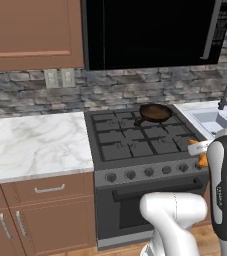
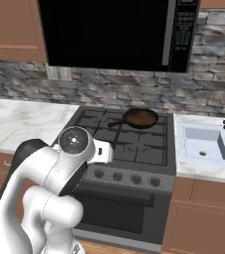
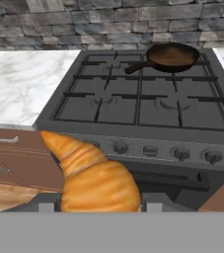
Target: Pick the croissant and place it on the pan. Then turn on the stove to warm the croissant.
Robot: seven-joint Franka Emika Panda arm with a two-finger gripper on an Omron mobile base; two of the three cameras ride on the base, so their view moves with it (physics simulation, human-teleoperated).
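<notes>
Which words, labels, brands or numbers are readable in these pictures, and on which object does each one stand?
None is readable.
Black microwave over the stove: control-panel marks too small and blurred.
White robot arm: dark lettering, too blurred.
Round stove knobs: no legible marks.

Two base cameras are looking forward and down from behind the arm, left and right, both sharing the wide dark grey gas stove [image 1: 140,142]. The hand camera is sitting close, facing that stove [image 3: 143,106].
</notes>
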